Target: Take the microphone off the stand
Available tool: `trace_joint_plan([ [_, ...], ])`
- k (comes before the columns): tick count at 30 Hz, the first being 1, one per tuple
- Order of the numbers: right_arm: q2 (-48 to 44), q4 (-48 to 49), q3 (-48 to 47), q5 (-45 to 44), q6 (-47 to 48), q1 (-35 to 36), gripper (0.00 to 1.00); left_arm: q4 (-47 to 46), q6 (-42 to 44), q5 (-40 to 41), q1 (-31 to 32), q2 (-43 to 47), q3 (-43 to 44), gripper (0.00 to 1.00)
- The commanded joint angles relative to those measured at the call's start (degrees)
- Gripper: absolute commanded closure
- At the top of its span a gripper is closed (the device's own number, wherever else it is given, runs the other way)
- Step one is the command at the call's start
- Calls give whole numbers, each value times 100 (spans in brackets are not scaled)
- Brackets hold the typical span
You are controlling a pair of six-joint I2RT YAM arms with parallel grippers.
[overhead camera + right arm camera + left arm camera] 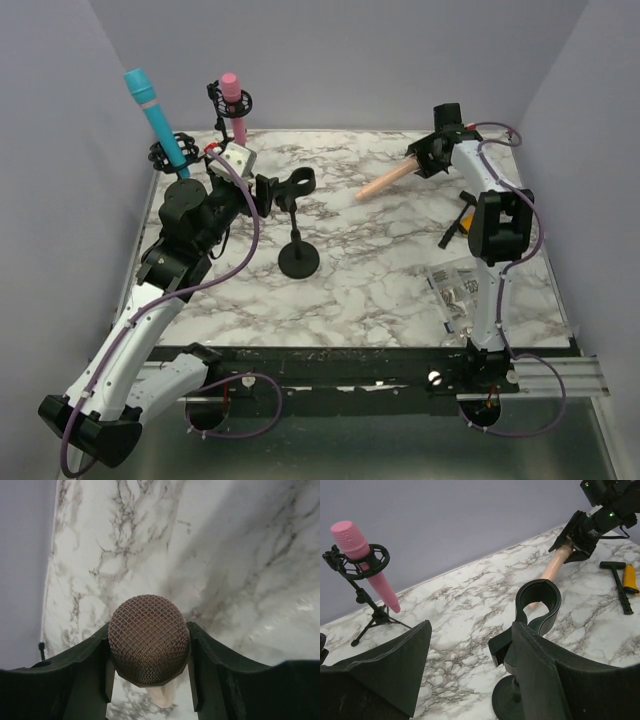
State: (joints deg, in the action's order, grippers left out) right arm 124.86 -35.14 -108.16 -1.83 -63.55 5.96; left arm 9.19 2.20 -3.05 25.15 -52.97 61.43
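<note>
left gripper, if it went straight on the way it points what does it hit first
Probably the empty black stand: its clip sits just ahead of the open left gripper, off centre toward one finger, though depth is unclear.

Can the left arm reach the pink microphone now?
Probably yes: the left gripper is open and empty, and only bare table lies between it and the pink microphone.

Plain lilac-grey walls (pixel 330 60) on three sides. White marble-patterned table (pixel 375 285) with grey veins, meeting the back wall. Black rail (pixel 340 357) along the near edge. Soft, even light; faint shadows.
</note>
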Motion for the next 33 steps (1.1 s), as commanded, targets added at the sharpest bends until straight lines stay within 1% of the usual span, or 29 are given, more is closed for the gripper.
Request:
trace_joint_plan([
  [1, 1214, -1425, -1859, 218, -1031, -136, 99, -165, 106, 379, 76, 122, -178, 33],
  [3, 1567, -1587, -2299, 215, -1242, -186, 99, -135, 84, 397, 74, 90, -154, 33],
  [4, 1681, -1581, -2337, 217, -1351, -215, 99, -136, 80, 401, 69, 86, -145, 33],
  [7, 1808, -1271, -2021, 341, -1648, -299, 99, -153, 31, 366, 70, 86, -141, 33],
  [9, 1892, -1291, -1905, 319, -1740, -336, 99, -169, 13, 319, 69, 86, -148, 33],
  [13, 2013, -1279, -1832, 217, -1681, -363, 99, -198, 0, 313, 69, 60, -166, 33],
  [15, 2053, -1288, -1799, -9, -1646, -358, 99, -206, -35, 310, 61, 41, -151, 33],
  [16, 2075, -1283, -1773, -32, -1635, -360, 99, -205, -66, 164, 48, 32, -149, 34],
  [20, 2093, -1264, -1686, -55, -1641, -367, 90, -214, -122, 77, -5, 40, -141, 34],
  [23, 2072, -1151, -1511, -111, -1651, -363, 80, -233, -135, 66, -52, 63, -149, 34],
  [27, 2071, -1032, -1248, -85, -1678, -369, 77, -266, -154, 17, -80, 85, -182, 34],
  [33, 2001, -644, -852, -70, -1552, -366, 55, -267, -176, -20, -95, 80, -180, 34],
])
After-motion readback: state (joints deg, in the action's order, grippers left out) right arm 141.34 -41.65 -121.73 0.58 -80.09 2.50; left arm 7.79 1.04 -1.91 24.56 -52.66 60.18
